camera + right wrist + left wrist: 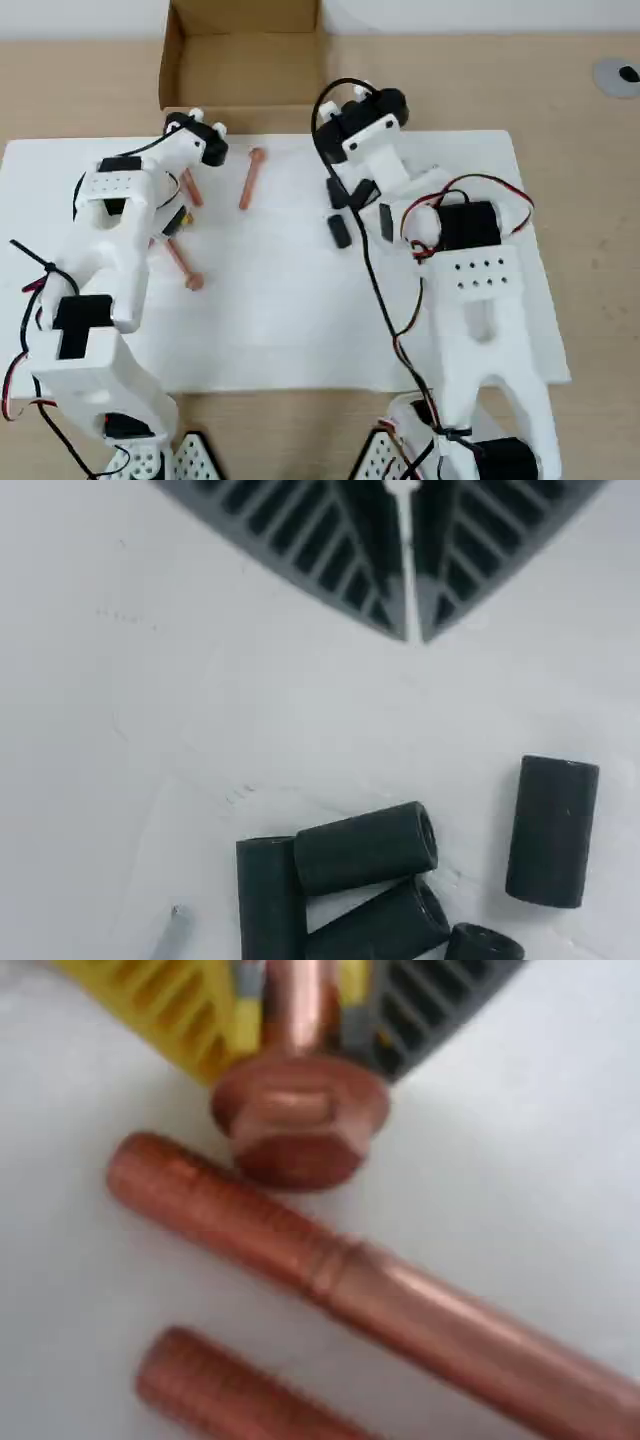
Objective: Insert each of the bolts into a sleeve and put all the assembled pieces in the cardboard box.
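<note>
Your white sheet (300, 320) on wood table (590, 180) | threaded copper bolts (400, 1290), black cylindrical sleeves (365, 848) | left gripper (300, 1010) clamps hex bolt (300, 1125), right gripper (412, 625) closed.

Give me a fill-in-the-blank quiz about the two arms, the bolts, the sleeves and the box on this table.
1. The left gripper has its fingers shut on a copper-coloured ___.
2. The right gripper has its fingers ___, with nothing between them.
3. The sleeves lying near the right gripper are ___ in colour.
4. The cardboard box holds ___ assembled pieces.
Missing words: bolt; shut; black; no.
</note>
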You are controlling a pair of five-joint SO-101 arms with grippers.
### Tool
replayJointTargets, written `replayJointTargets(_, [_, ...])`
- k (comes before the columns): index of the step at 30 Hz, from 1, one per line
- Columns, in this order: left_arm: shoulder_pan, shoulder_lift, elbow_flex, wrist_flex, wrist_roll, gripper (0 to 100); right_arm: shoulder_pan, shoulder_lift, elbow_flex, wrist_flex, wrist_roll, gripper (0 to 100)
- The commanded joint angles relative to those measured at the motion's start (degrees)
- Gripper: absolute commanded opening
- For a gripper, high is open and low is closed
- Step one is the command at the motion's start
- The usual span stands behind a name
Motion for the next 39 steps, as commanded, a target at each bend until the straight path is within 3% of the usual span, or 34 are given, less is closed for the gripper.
replayJointTargets(1, [-0.44, 0.13, -2.81, 2.37, 2.02, 1, -0.31, -0.04, 0.04, -0.70, 0.35, 1.0])
replayJointTargets(6, [-0.44, -4.44, -6.42, 5.36, 7.65, 1, -0.31, -0.13, 0.04, -0.70, 0.35, 1.0])
replayJointTargets(12, [0.18, -23.08, -7.56, 12.04, 15.65, 1, -0.57, -0.04, -0.13, -0.79, 0.00, 1.1])
replayJointTargets(17, [-0.18, -39.96, -6.59, 18.73, 21.98, 1, -0.66, 1.98, -0.40, -0.44, -7.65, 1.2])
replayJointTargets(22, [-0.44, -50.59, 0.18, 22.68, 28.84, 1, -4.62, 13.23, -6.81, 4.57, -10.20, 1.2])
replayJointTargets(29, [-7.47, -59.30, 11.34, 19.25, 36.84, 1, -12.00, 33.45, -27.56, 12.92, -10.81, 1.2])
replayJointTargets(33, [-8.79, -64.92, 15.12, 18.90, 37.45, 1, -11.91, 42.07, -36.18, 14.86, -10.90, 1.2])
replayJointTargets(39, [-8.97, -74.95, 20.57, 18.90, 37.45, 1, -10.24, 48.75, -37.32, 12.75, -12.40, 1.3])
